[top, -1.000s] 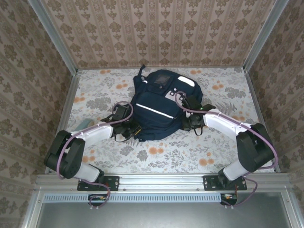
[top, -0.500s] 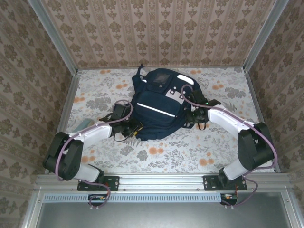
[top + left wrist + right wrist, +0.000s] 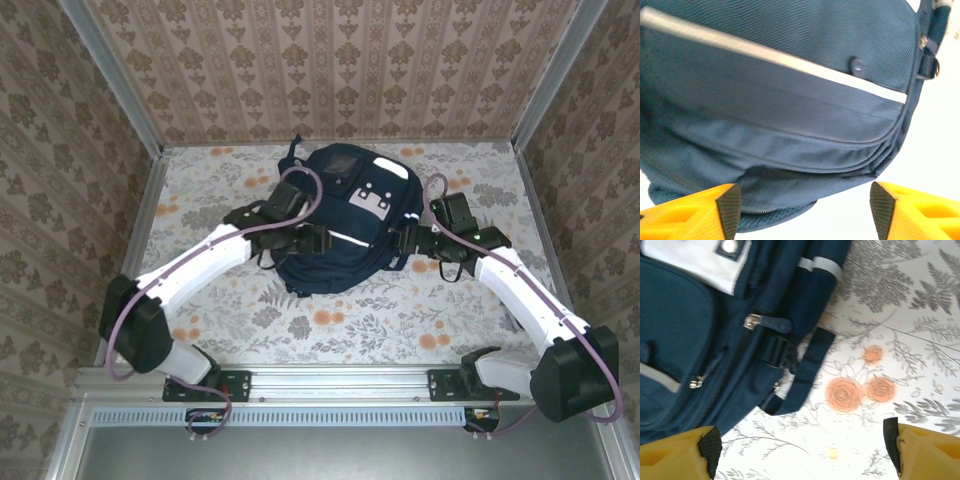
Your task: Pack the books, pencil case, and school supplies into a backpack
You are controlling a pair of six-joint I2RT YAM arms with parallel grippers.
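Observation:
The navy backpack with its white diagonal stripe lies in the middle of the table, zipped pockets facing up. My left gripper hangs open above the middle of its front. In the left wrist view the yellow fingers stand wide apart below the backpack's curved edge, left gripper gripping nothing. My right gripper is open at the bag's right side. Under that right gripper is bare cloth, beside a dangling strap and a zipper pull. Books, pencil case and school supplies are out of view.
A floral tablecloth covers the table, with free room in front of the backpack and at both far corners. Patterned walls close the back and both sides. A metal rail runs along the near edge.
Both grippers have opened and let go of the backpack's lower sides. The left arm has moved back and right over the bag, the right arm has drawn off to the right, and the backpack has settled flatter.

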